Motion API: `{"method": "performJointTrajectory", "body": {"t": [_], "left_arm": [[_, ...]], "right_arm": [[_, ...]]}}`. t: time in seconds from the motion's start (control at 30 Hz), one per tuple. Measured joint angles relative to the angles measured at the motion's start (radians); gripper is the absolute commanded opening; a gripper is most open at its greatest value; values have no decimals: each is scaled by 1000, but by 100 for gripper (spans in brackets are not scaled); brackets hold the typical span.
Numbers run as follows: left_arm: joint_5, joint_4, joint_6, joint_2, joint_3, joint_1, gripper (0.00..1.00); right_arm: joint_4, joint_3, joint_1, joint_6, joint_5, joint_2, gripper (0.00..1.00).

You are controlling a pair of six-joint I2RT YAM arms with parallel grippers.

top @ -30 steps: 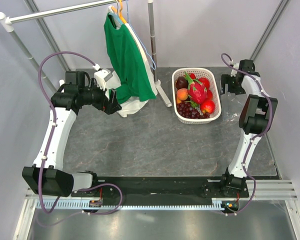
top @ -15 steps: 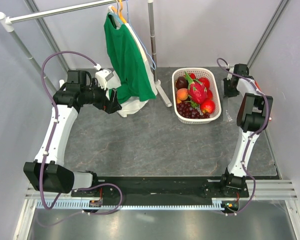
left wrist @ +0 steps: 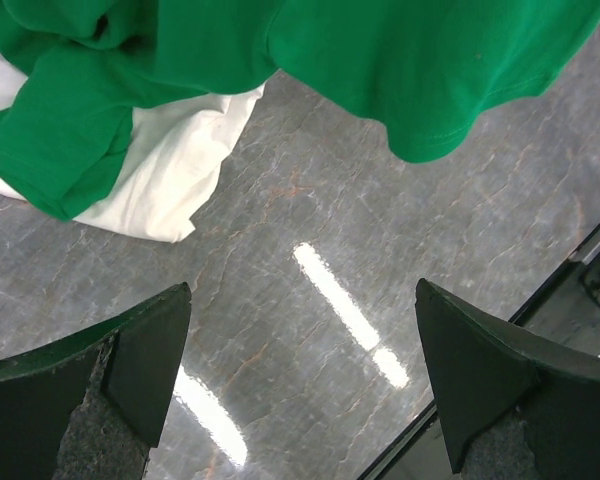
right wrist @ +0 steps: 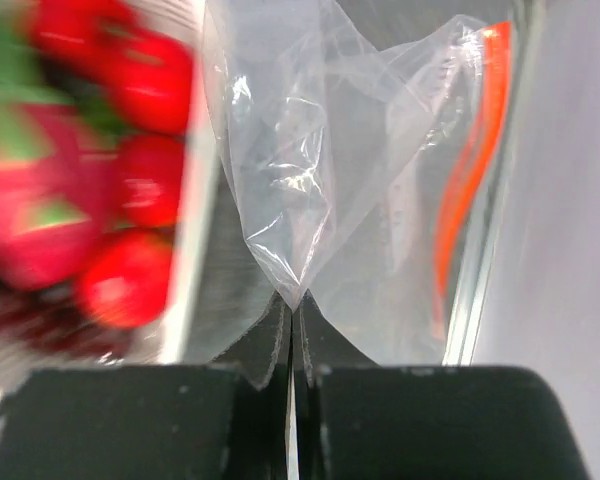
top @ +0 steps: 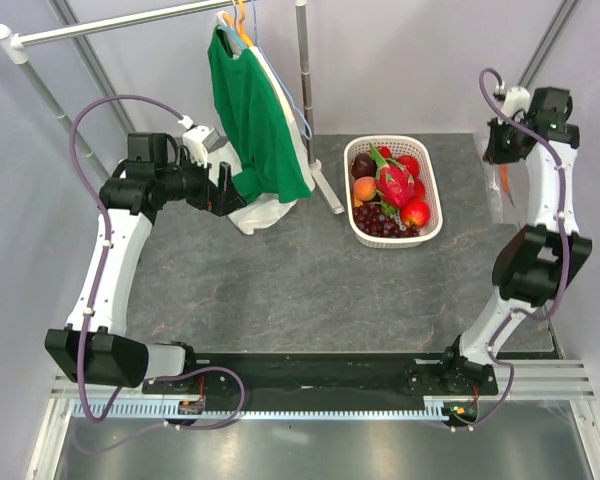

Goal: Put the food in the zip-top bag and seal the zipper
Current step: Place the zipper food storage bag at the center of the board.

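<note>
My right arm reaches up toward the far right corner of the dark, stone-patterned worktop (top: 310, 270), elbow bent out by the right wall, forearm raised and wrist turned inward. The right end effector (right wrist: 288, 305) is pinched tight on a fold of the clear, floppy plastic zip-top bag (right wrist: 310, 170), with only film between the fingertips. The bag fans out crumpled ahead of the fingers. Its thin orange-red zipper strip (right wrist: 472, 160) runs down the bag edge to the right of the end effector, close to the wall.

The food (top: 388, 190), a pink dragon fruit with dark grapes and small red and orange round fruits, sits in the white lattice basket (top: 351, 160) to the left of that end effector. It is apart from the bag and blurred on my wrist feed.

My left arm is bent at the elbow with the forearm reaching inward. The left end effector (left wrist: 300, 300) is spread wide, holds nothing and hangs over bare worktop. A hanging green shirt (left wrist: 430, 60) and a white cloth (left wrist: 170, 170) lie just ahead of its fingers.
</note>
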Motion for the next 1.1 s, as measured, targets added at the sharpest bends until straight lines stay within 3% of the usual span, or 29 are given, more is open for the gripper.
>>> {"method": "performJointTrajectory", "body": {"t": [0.1, 0.2, 0.43, 0.5, 0.53, 0.6, 0.63, 0.73, 0.9, 1.03, 1.1], "left_arm": [[13, 14, -46, -19, 0, 14, 100], [29, 26, -91, -45, 0, 50, 100], [44, 52, -131, -65, -14, 135, 100], [43, 52, -132, -65, -23, 140, 100], [43, 52, -132, -65, -27, 141, 100], [43, 52, -134, -65, -29, 142, 100], [43, 53, -134, -65, -32, 142, 100], [48, 56, -133, -65, -49, 143, 100], [118, 60, -91, -80, -114, 145, 100], [237, 79, -8, -145, -217, 144, 100], [289, 93, 32, -189, -272, 137, 100]], "right_arm": [[-69, 16, 75, -65, -97, -158, 0], [-98, -70, 233, -109, -154, -328, 0], [-72, -482, 658, -135, -133, -550, 3], [-24, -598, 749, -130, -80, -546, 19], [-1, -648, 794, -124, -56, -537, 44], [63, -731, 870, -107, -11, -510, 75], [100, -763, 889, -105, 10, -487, 98], [161, -781, 952, -93, 38, -404, 98], [182, -768, 948, -98, 18, -380, 98], [148, -694, 870, -112, -58, -447, 96], [120, -629, 769, -144, -105, -472, 95]]}}
